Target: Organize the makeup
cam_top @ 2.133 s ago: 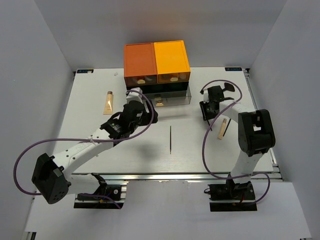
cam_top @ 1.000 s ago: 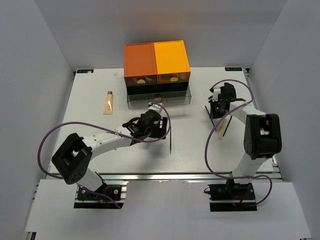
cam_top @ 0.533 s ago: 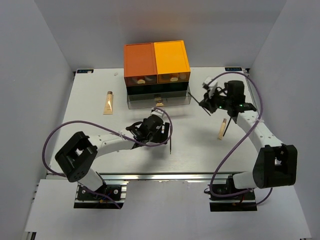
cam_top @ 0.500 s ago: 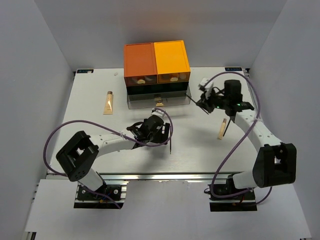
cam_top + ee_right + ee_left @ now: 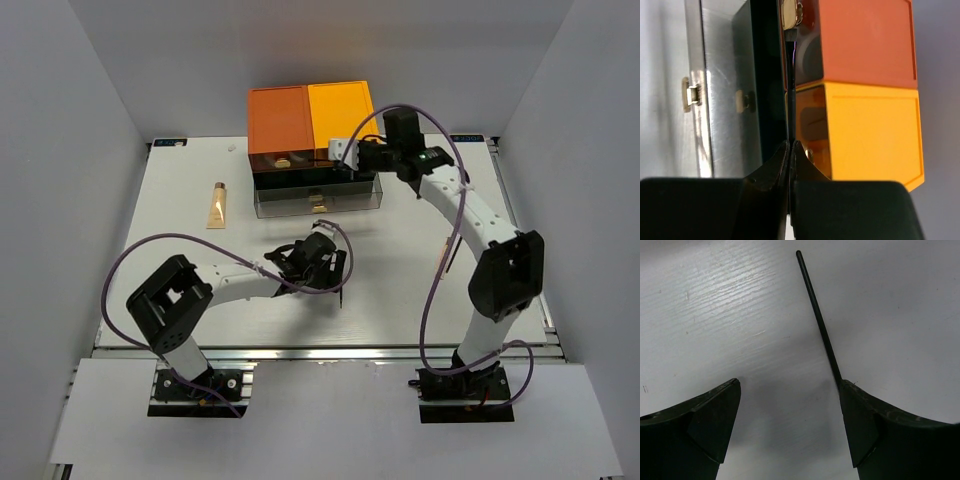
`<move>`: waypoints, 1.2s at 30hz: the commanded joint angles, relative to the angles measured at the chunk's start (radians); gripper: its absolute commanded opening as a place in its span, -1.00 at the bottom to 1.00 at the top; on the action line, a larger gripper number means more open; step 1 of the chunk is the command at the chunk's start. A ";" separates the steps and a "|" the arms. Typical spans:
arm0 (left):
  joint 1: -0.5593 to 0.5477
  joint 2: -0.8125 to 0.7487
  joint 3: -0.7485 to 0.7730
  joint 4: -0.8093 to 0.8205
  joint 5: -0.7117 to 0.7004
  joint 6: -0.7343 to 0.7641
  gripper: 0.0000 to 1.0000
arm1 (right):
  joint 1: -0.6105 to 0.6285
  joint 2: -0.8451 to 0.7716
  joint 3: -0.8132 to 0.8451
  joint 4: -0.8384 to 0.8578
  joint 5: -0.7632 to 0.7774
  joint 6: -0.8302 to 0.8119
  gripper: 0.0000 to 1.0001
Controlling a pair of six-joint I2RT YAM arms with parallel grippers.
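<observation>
Black and very thin, one makeup stick lies flat on the counter, in the near middle part and well apart from the drawer box. The left tool hangs low over it with its fingers spread wide, grasping nothing. The near end of the stick runs to the inner edge of one finger, so it is not centred between them. A second stick is pinched in the right tool, which is clenched on it and holds it out at the front of the drawer box. A beige tube rests alone on the left side of the counter.

By my judgement, two steps are in hand together: the right arm brings its stick to the box, and the left arm prepares to pick up the other one. The left tool should shift sideways until the stick lies between the fingers, go down almost to the counter, and then close fully, because the stick is so slim. The right tool should line its stick up with the clear lower drawer before letting go. I cannot tell if the tip is already over it.

Both sticks look rigid, smooth and round like a rod, so they may roll. The counter is white with a fine wood-like grain. The box has glossy orange plastic on top, smoky dark drawers below and small pale knobs.
</observation>
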 commanded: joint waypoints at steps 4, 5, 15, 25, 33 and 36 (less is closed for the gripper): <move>-0.009 0.071 0.111 -0.017 -0.015 -0.010 0.76 | 0.036 0.109 0.117 -0.125 0.114 -0.085 -0.86; -0.009 0.087 0.125 -0.025 -0.016 -0.012 0.74 | 0.038 0.114 0.117 -0.126 0.122 -0.079 -0.81; -0.011 0.211 0.228 -0.124 -0.068 -0.040 0.45 | 0.030 0.051 0.047 -0.041 0.128 0.088 -0.03; -0.020 0.314 0.315 -0.184 -0.026 -0.050 0.04 | -0.056 -0.274 -0.258 0.349 0.125 0.644 0.59; -0.038 0.397 0.354 -0.298 -0.051 -0.040 -0.24 | -0.186 -0.420 -0.397 0.397 0.105 0.800 0.60; -0.054 0.421 0.360 -0.344 -0.089 -0.036 -0.38 | -0.234 -0.443 -0.441 0.398 0.088 0.850 0.59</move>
